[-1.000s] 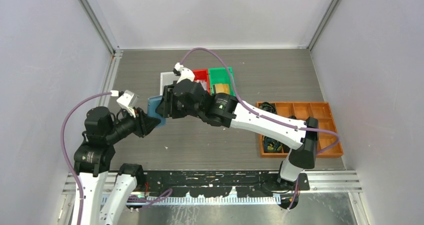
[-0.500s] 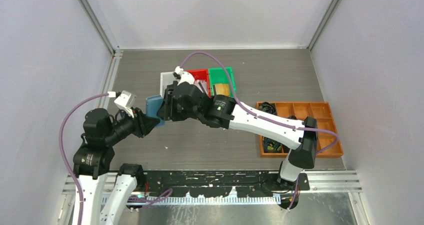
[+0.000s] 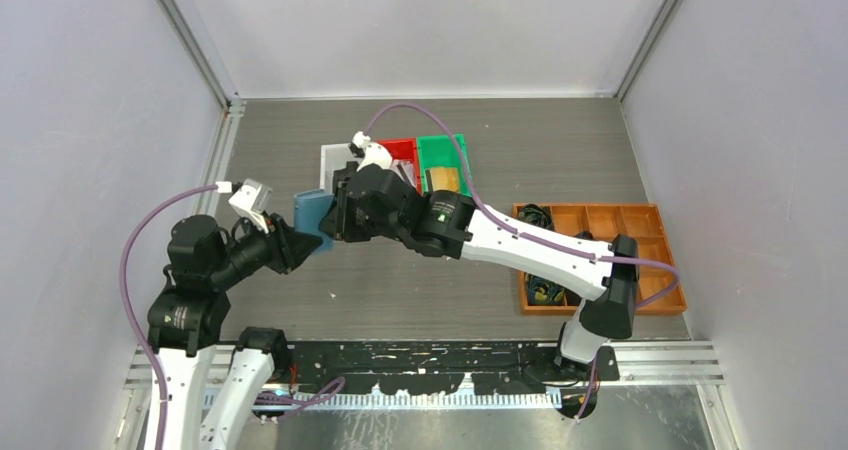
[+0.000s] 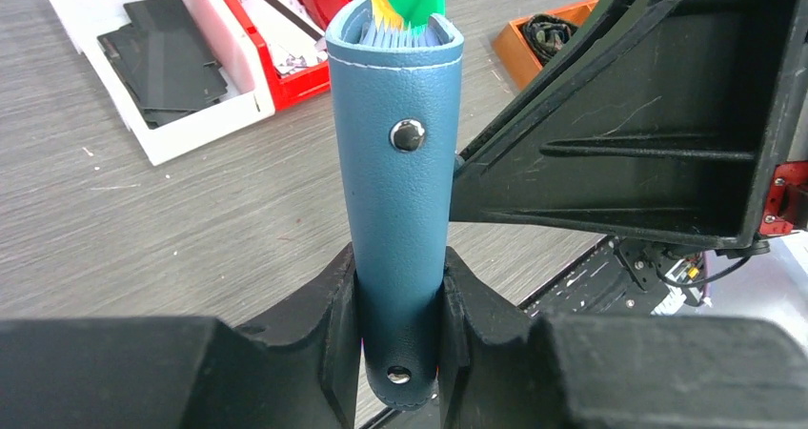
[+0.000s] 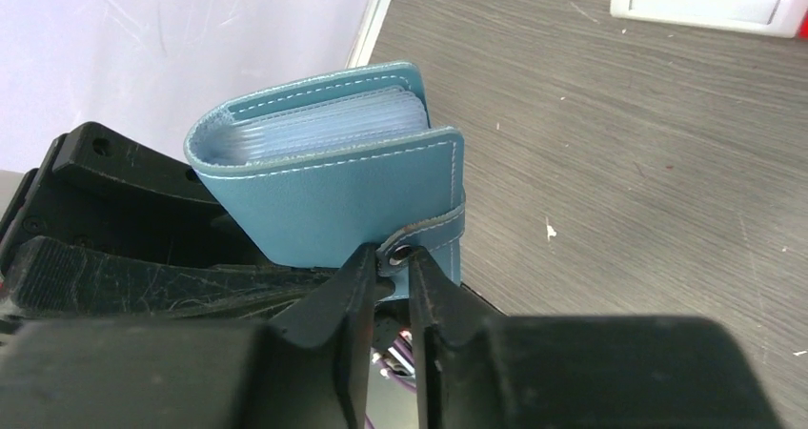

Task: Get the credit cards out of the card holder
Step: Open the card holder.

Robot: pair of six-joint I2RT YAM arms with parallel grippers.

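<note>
While the left gripper (image 4: 400,291) clamps the blue card holder (image 4: 395,191) above the surface (image 4: 191,229), the right gripper (image 5: 392,269), at its 3 o'clock, pinches the snap tab (image 5: 424,231).

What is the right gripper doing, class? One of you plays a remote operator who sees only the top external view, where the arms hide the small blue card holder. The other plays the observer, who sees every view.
Observer: The right gripper pinches the snap tab of the small blue leather-like card holder.
Operator: What steadies the holder?
Observer: The left gripper clamps one end of it between both fingers, clear of the table.
Operator: Are any cards out of it?
Observer: Yes: black flat cards lie in the white plastic bin.
</note>
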